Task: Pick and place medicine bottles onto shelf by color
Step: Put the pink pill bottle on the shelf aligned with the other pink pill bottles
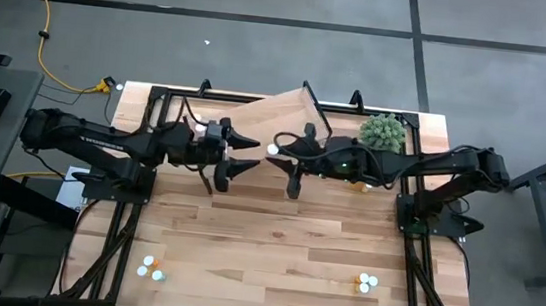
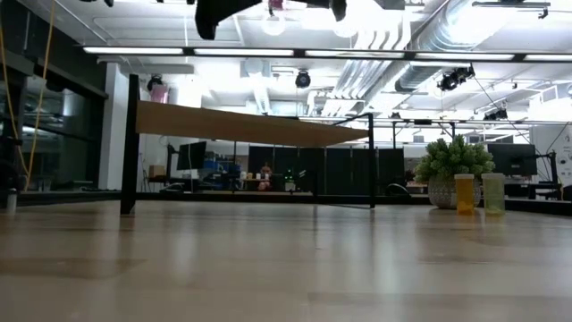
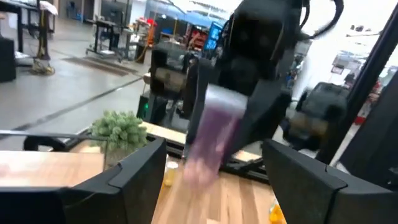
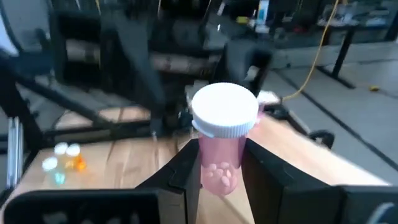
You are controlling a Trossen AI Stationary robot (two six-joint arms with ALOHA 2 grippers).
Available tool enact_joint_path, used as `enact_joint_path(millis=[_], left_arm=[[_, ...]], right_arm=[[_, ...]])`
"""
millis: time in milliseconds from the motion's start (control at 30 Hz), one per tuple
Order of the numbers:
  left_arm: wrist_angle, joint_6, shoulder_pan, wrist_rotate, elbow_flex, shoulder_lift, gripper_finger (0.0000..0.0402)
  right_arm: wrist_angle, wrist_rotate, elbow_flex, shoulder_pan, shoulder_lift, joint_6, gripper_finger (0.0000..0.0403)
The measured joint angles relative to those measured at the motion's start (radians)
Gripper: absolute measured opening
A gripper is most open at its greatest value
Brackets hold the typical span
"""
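My right gripper [image 1: 287, 162] is shut on a pink bottle with a white cap [image 4: 225, 111], high above the table's middle, near the front of the light-wood shelf [image 1: 292, 110]. My left gripper [image 1: 239, 167] is open and empty, just left of it and facing it. The left wrist view shows the pink bottle [image 3: 214, 143] straight ahead between my open left fingers. Other bottles stand on the table: a group at the near left [image 1: 149, 268], a group at the near right [image 1: 366, 282], and an orange one [image 2: 464, 192] and a pale one [image 2: 492, 192] by the plant. My right gripper pinches the pink bottle's body [image 4: 219, 171], just below the cap, between its two fingers. The fingers come about level from the table's right side. The bottle stands upright with its cap up, lifted clear of the table.
A fuzzy green plant in a pot [image 1: 384, 132] stands at the far right beside the shelf. The shelf stands on thin black legs [image 2: 132, 143] along the far edge. Black frame rails [image 1: 414, 257] run along the table's left and right sides. The near half shows bare wood [image 1: 263, 253].
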Motion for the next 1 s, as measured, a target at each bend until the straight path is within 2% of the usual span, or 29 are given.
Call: enact_joint_path(millis=[133, 300, 667, 1000], left_arm=[[0.037, 0.0, 0.0, 0.033, 0.001, 0.002, 0.0256], [0.008, 0.024, -0.01, 0.04, 0.001, -0.002, 0.0256], [-0.018, 0.072, -0.032, 0.039, 0.001, -0.006, 0.0252], [-0.013, 0.141, -0.044, 0.036, 0.001, -0.006, 0.0178]], right_arm=[[-0.049, -0.037, 0.072, 0.0, 0.073, 0.0, 0.009], [-0.105, -0.07, 0.152, -0.001, 0.12, 0.0, 0.009], [-0.129, -0.106, 0.165, -0.001, 0.117, 0.0, 0.009], [-0.129, -0.106, 0.164, -0.006, 0.117, 0.003, 0.009]])
